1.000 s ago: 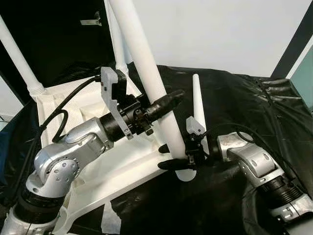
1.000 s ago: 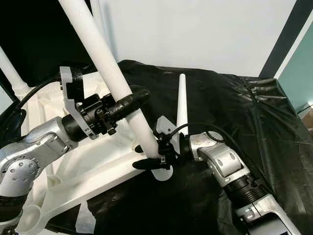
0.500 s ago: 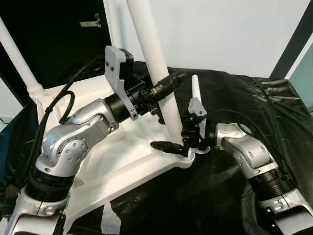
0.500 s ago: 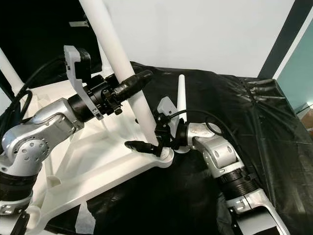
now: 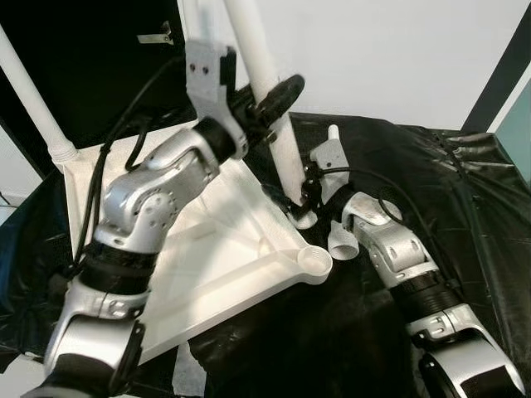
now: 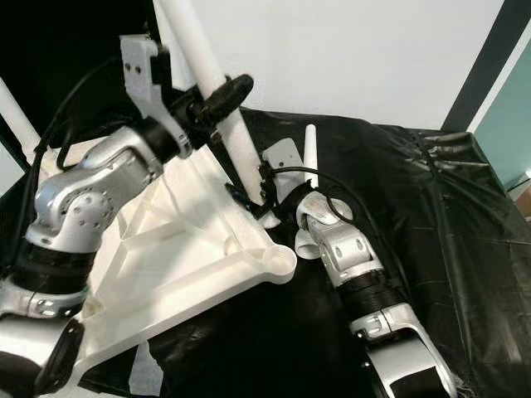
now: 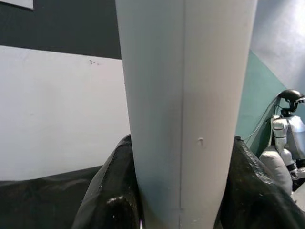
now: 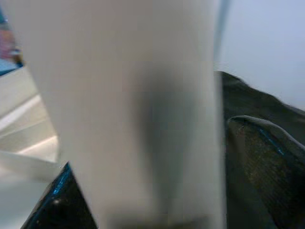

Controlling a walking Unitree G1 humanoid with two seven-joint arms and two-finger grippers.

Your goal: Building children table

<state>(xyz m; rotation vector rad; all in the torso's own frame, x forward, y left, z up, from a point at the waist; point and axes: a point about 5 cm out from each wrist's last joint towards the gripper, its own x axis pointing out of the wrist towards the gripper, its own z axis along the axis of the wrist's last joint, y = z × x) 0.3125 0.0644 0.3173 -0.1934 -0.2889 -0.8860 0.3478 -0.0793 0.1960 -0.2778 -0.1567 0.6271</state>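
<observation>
A white leg [image 5: 270, 99] stands tilted over the upturned tabletop [image 5: 224, 249], its foot just beside the empty corner socket [image 5: 314, 261]. The left gripper [image 5: 270, 95] is clenched around the leg high up; the right gripper [image 5: 300, 199] grasps it near its base. A second leg [image 5: 338, 199] lies on the black sheet [image 5: 448, 199] behind the right arm.

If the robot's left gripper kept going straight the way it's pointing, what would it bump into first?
The left gripper already has the white table leg between its fingers, so the leg comes first. Beyond it, likely the white wall, though the depth is hard to judge.
</observation>
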